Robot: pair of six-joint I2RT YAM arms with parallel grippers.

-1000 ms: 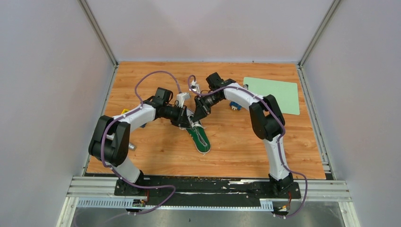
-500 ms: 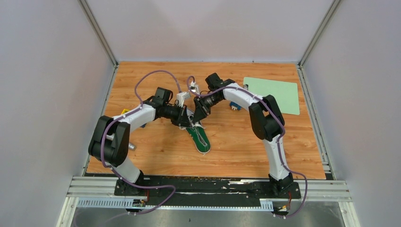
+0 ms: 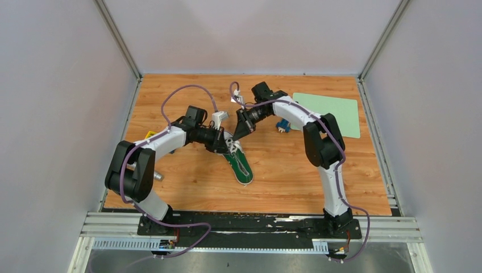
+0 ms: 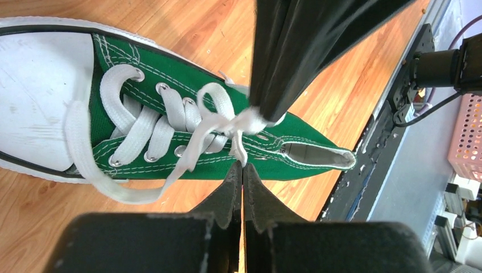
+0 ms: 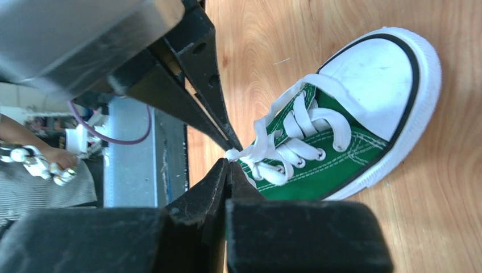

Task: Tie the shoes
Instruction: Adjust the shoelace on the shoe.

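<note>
Top view, left to right. A small yellow item (image 3: 150, 135) is sitting at the table's (image 3: 187, 182) 9 o'clock edge, partly hidden by the left arm; cannot tell what it is. The left arm is reaching in from 7 o'clock toward the table centre. The left gripper (image 4: 243, 169) is showing its jaws pressed together, pinching a strand of the white laces (image 4: 145, 133) right at the tips. It is hanging just over the sneaker's throat.

The green sneaker (image 3: 244, 170) is lying flat on its sole near the table centre. Its white toe cap is pointing to 11 o'clock and its heel opening to 5 o'clock. The laces are running through the eyelets, with loose ends bunching up between the two tools.

The right gripper (image 5: 229, 164) is coming in from 1 o'clock. Its jaws are closed too, nipping a bunch of lace at the tips, almost touching the left tool. A small blue object (image 3: 281, 126) is sitting at 2 o'clock from the sneaker. A pale green mat (image 3: 328, 114) is lying flat in the far right corner.
</note>
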